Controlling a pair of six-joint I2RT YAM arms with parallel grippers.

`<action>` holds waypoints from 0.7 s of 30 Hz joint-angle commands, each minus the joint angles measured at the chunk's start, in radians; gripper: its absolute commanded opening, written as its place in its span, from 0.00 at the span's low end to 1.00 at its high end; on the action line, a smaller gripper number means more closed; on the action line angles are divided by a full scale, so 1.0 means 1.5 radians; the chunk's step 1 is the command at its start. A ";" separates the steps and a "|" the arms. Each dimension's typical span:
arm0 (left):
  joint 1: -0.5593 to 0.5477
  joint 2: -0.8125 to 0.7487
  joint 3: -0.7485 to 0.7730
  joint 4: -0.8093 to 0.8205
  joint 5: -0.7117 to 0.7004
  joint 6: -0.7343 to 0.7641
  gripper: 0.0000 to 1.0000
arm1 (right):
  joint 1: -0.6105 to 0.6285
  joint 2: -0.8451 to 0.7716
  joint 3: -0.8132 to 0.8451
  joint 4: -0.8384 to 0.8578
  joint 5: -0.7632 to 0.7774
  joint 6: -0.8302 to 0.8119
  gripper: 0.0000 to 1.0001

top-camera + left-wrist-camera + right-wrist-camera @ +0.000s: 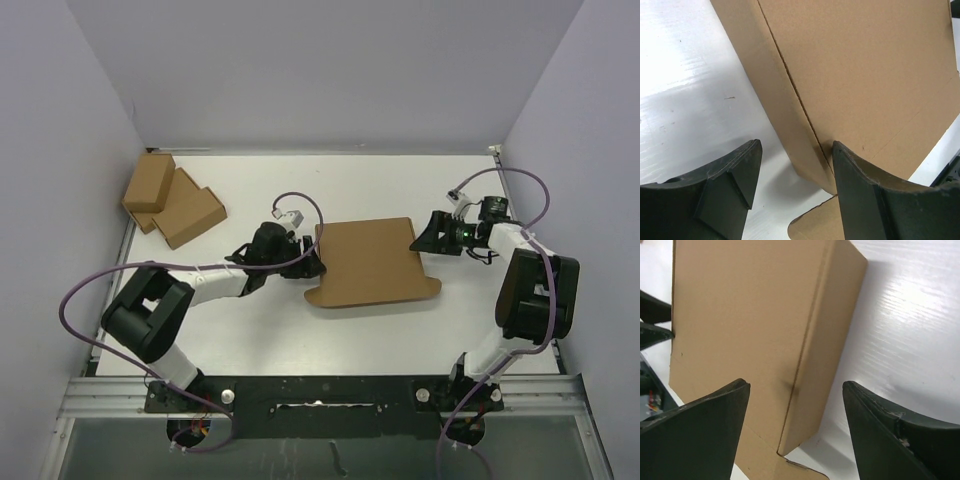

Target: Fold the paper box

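The paper box [370,262] sits at the middle of the bench [300,185], folded into a shallow brown slab lying flat with its broad face up, and a rounded flap [318,297] pokes out at its near-left corner. The left tool [312,262] is right up against the box's left side. From the left wrist its jaws stand spread across that side wall: one finger [725,195] is clear of the cardboard with white bench showing in the gap, while the other [880,200] sits by the top crease. Whether that one touches, I cannot tell. Across the way, the right tool [425,235] is at the middle of the box's right side. Its jaws are spread wide too, straddling the side edge, and one finger [890,440] hangs over bare bench. Nothing is pinched on either side. Over in the bench's far-left corner, the smaller brown boxes [185,212] lie bunched together, well apart from the action.
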State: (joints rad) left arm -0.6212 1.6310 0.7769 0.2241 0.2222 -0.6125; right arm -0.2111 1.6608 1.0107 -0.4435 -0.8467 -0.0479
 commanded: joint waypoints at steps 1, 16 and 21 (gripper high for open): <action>0.000 -0.060 -0.033 0.058 -0.022 0.008 0.57 | -0.024 0.027 0.023 0.032 -0.049 0.071 0.74; 0.046 -0.186 -0.201 0.227 0.006 -0.060 0.81 | -0.038 0.111 0.027 0.015 -0.111 0.079 0.45; 0.076 -0.179 -0.242 0.286 0.025 -0.135 0.92 | -0.056 0.144 0.028 0.007 -0.100 0.085 0.27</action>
State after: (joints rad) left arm -0.5327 1.3869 0.4374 0.5095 0.2180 -0.7143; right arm -0.2661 1.8339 1.0260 -0.4335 -1.0119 0.0757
